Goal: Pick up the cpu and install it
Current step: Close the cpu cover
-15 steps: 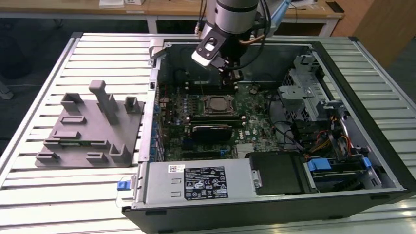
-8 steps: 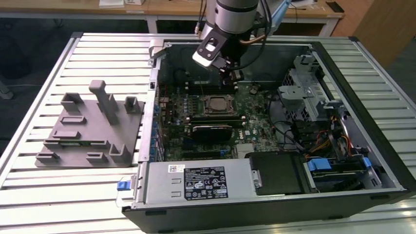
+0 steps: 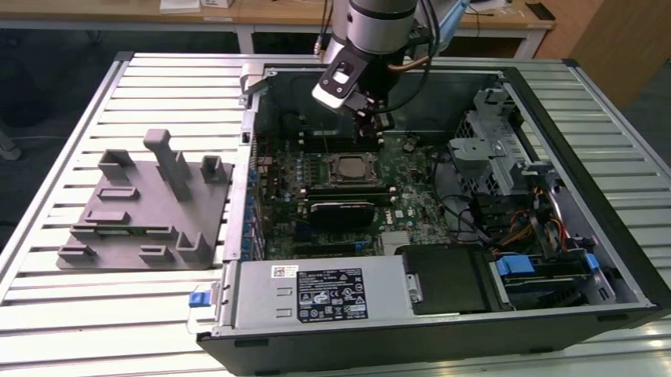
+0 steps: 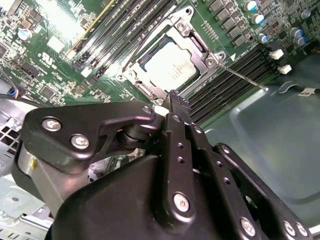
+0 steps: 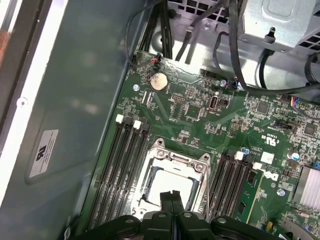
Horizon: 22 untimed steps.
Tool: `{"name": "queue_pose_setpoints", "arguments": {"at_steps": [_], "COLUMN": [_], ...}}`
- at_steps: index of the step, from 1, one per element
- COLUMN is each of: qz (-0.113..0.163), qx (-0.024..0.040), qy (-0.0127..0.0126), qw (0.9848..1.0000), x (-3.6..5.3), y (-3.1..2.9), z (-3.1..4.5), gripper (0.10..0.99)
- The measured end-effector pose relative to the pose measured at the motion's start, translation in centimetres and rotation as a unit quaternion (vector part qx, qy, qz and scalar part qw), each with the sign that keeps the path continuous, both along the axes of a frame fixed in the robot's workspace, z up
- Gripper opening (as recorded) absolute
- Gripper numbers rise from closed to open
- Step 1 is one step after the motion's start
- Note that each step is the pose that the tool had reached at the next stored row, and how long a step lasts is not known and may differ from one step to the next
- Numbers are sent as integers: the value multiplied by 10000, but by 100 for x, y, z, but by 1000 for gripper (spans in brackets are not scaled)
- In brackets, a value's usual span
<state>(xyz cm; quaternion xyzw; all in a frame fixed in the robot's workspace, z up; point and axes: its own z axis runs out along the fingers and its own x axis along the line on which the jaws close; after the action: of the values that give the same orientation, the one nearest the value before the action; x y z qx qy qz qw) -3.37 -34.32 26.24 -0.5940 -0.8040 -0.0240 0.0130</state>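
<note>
I see free room straight above the silver-framed square socket (image 3: 346, 169), where my black end effector (image 5: 171, 195) hangs, fingers together. Black memory slot rows (image 5: 122, 165) flank it; grey metal drive cage (image 3: 493, 149) and tangled dark cables (image 3: 474, 206) crowd the exterior view's right.

We see a robotics lab or workshop: a slatted aluminium counter (image 3: 63, 314) carries an opened computer case (image 3: 419, 347) and a grey fixture block (image 3: 147, 212), with wooden desks (image 3: 275, 11) behind.
</note>
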Motion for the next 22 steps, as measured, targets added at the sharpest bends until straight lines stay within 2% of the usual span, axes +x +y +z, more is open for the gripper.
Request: {"name": "queue_pose_setpoints", "arguments": {"at_steps": [9,22], "qz": [433,1045], "qx": [0,0], "qy": [0,0], "qw": [9991,9945], "x": [0,0], "y": [0,0], "z": [0,0], "gripper": [106,106]}}
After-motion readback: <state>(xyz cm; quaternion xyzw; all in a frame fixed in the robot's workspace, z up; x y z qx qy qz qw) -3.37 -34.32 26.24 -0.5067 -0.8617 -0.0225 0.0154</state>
